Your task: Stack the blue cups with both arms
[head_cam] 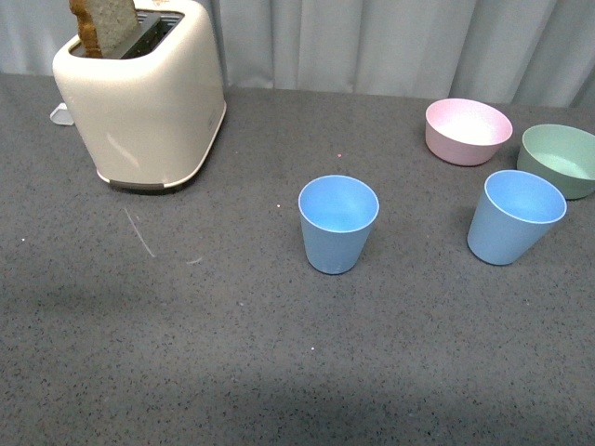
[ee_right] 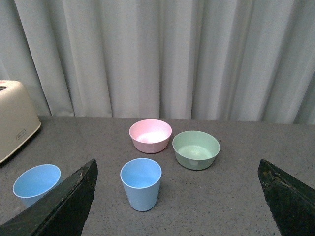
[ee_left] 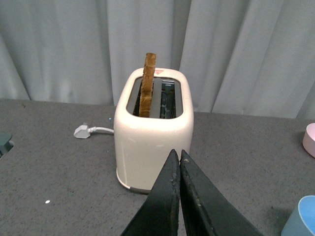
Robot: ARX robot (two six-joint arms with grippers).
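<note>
Standing mouth-up and well apart on the speckled grey tabletop (head_cam: 186, 353) are two light blue tapered plastic tumblers: the middle blue cup (head_cam: 338, 223) at the centre of the front frame and the right blue cup (head_cam: 514, 216) toward its right edge. Upright like that, either looks ready to drop into the other. Neither arm shows in the front frame. The left gripper (ee_left: 179, 162) has its black fingers pressed together on nothing, aimed at the cream two-slot toaster (head_cam: 139, 98) with its brown toast slice (head_cam: 102, 23) in the upper left, clear of both cups. The right gripper (ee_right: 177, 164) is spread wide and faces the right blue cup squarely, probably lining up a grab. Watch the round pink bowl (head_cam: 468, 130) and round green bowl (head_cam: 561, 160) just behind that cup; they crowd the approach.
</note>
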